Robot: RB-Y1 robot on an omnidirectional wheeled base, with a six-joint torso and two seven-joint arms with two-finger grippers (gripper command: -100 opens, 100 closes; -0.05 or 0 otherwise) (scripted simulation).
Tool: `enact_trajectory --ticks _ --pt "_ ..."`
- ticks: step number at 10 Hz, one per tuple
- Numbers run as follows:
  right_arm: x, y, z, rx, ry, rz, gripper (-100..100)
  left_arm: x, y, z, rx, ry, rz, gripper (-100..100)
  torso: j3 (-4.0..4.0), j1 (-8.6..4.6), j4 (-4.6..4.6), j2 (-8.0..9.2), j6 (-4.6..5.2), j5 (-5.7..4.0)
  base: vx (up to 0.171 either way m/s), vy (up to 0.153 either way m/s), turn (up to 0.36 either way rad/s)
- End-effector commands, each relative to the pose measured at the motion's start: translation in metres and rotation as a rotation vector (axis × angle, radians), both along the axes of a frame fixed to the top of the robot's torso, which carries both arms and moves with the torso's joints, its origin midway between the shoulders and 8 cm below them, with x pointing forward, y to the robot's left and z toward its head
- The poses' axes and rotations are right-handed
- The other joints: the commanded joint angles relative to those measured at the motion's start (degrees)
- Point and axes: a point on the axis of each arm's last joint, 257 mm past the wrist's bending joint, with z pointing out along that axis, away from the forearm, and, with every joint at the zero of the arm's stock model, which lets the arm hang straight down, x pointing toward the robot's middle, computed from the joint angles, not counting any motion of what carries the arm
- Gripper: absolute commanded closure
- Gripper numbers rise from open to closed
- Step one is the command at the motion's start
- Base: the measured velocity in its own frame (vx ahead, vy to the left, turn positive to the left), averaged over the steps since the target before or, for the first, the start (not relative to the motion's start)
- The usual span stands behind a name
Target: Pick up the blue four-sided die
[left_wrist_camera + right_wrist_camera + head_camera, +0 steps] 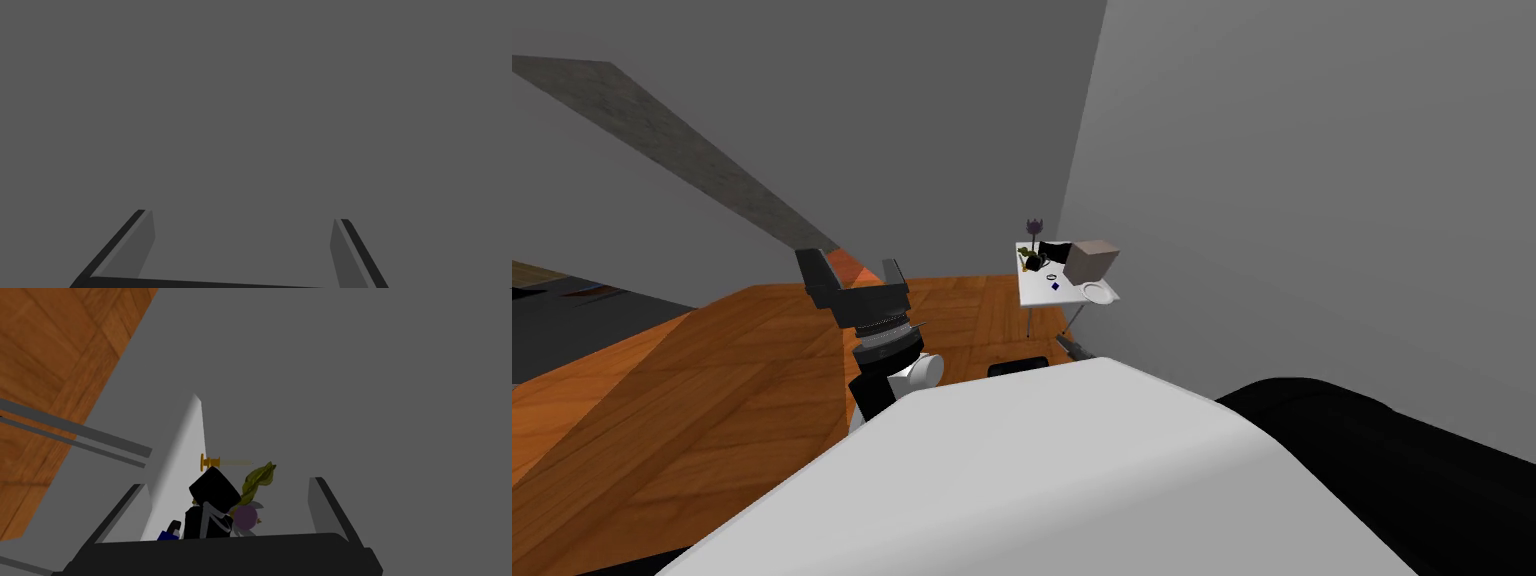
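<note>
Left gripper [852,262] near me, jaws apart; right gripper [227,483] likewise apart; die [1055,286] on far table [1032,293].

Left arm [887,345] raised, jaws open; right jaws open

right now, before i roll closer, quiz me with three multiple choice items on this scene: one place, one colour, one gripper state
1. Where is the blue die? A on a chair; B on the white table; C in a gripper.
2. What colour is the plate near it? A red; B green; C white.
3. How is the left gripper? A open and empty; B shut on the die; C shut on the plate.
Answers: B, it lies on the tabletop; C, it is drawn white at the table's edge; A, its fingers stand apart with nothing between them.
</note>
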Motion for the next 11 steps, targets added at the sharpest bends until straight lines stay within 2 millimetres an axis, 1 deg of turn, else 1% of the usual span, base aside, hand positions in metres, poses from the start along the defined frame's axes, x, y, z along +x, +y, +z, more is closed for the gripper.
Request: enact_trajectory --ticks 1,2,3,4,5,6,7,8,9,10,11 --pt "-0.015 -0.011 -0.026 -0.070 0.047 0.036 -100 0.000 0.000 0.000 0.000 0.000 0.000 0 0.00 0.00 0.00 0.00 0.00 0.00 0.011 0.072 0.052" --pt "-0.018 -0.016 -0.034 -0.083 0.063 0.032 -100 0.000 0.000 0.000 0.000 0.000 0.000 0 -0.02 0.08 -0.01 -0.04 -0.02 0.00 0.014 0.072 0.025" --pt "-0.033 -0.027 -0.053 -0.143 0.105 0.058 -100 0.000 0.000 0.000 0.000 0.000 0.000 0 -0.03 0.09 -0.01 -0.04 0.01 0.03 0.022 0.110 0.043" --pt "-0.037 -0.035 -0.060 -0.164 0.121 0.062 -100 0.000 0.000 0.000 0.000 0.000 0.000 0 -0.03 0.23 -0.02 -0.06 0.00 0.04 0.025 0.094 0.011" --pt "-0.054 -0.052 -0.082 -0.228 0.171 0.080 -100 0.000 0.000 0.000 0.000 0.000 0.000 0 -0.05 0.18 -0.02 -0.08 0.00 0.05 0.047 0.107 0.054" --pt "-0.057 -0.057 -0.083 -0.247 0.177 0.094 -100 0.000 0.000 0.000 0.000 0.000 0.000 0 -0.09 0.22 -0.03 -0.15 -0.01 0.05 0.040 0.083 0.015" --pt "-0.075 -0.077 -0.103 -0.314 0.225 0.113 -100 0.000 0.000 0.000 0.000 0.000 0.000 0 -0.09 0.16 -0.03 -0.15 0.00 0.04 0.047 0.093 0.034" --pt "-0.076 -0.082 -0.104 -0.332 0.230 0.126 -100 0.000 0.000 0.000 0.000 0.000 0.000 0 -0.10 0.19 -0.04 -0.17 0.00 0.04 0.048 0.095 0.017" --pt "-0.077 -0.083 -0.104 -0.333 0.230 0.126 -100 0.000 0.000 0.000 0.000 0.000 0.000 0 -0.11 0.18 -0.04 -0.18 -0.01 0.05 0.023 0.049 -0.001" --pt "-0.092 -0.103 -0.116 -0.404 0.266 0.160 -100 0.000 0.000 0.000 0.000 0.000 0.000 0 -0.07 0.06 -0.03 -0.12 0.00 0.01 0.047 0.088 0.041" --pt "-0.096 -0.112 -0.121 -0.421 0.280 0.159 -100 0.000 0.000 0.000 0.000 0.000 0.000 0 -0.09 0.14 -0.03 -0.16 0.00 0.03 0.042 0.087 0.012"
